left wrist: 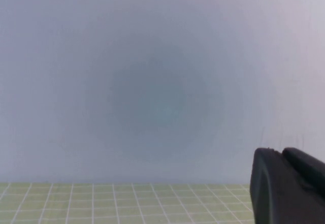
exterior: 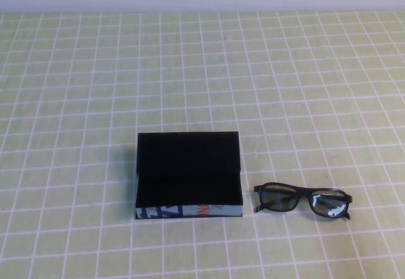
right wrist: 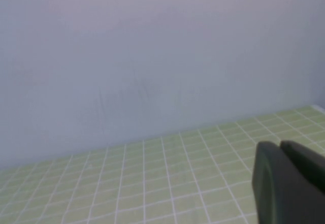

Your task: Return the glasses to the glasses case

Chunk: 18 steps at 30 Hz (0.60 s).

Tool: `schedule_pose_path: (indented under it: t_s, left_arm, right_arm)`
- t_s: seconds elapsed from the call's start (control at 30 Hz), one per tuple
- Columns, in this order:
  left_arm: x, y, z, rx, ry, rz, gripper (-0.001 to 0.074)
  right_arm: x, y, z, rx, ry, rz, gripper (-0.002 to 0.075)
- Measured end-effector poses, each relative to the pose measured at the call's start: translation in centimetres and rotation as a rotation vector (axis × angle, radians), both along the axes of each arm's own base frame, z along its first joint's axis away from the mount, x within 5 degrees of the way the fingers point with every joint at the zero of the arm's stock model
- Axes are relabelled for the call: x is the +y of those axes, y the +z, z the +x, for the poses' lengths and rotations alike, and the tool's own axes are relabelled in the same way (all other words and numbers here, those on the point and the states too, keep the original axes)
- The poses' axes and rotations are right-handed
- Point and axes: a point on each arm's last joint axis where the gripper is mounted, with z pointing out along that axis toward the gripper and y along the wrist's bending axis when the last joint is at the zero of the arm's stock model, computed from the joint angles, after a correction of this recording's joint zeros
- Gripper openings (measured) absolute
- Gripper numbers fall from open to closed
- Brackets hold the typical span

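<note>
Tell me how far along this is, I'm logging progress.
Done: the case lies open, lid back. In hand: nothing. The glasses sit on the table just right of the case. Neither arm shows in the high view; the left tool and right tool appear only in their wrist views, facing the wall. Left: pick up the glasses, place them inside.

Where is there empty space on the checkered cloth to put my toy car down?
Lots of room: all the checkered cloth behind the open glasses case, and the whole stretch to its left. It is tight only between the case and the glasses, which lie close on its right. The left gripper and right gripper are off the table, seen only by their wrist cameras.
</note>
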Motion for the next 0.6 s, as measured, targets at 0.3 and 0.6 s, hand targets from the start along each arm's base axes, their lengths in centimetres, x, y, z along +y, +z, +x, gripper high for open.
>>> schedule_pose_path:
  t_s: [0.3, 0.6]
  left_arm:
    - [-0.3, 1.3, -0.6, -0.148, -0.051, -0.042, -0.0003]
    - [-0.8, 5.2, -3.7, -0.61, -0.201, -0.117, -0.0003]
  right_arm:
    - [-1.1, 3.2, -1.2, -0.384, -0.088, 0.127, -0.0018]
    - [-1.4, 9.7, -4.7, -0.802, -0.079, 0.169, -0.0018]
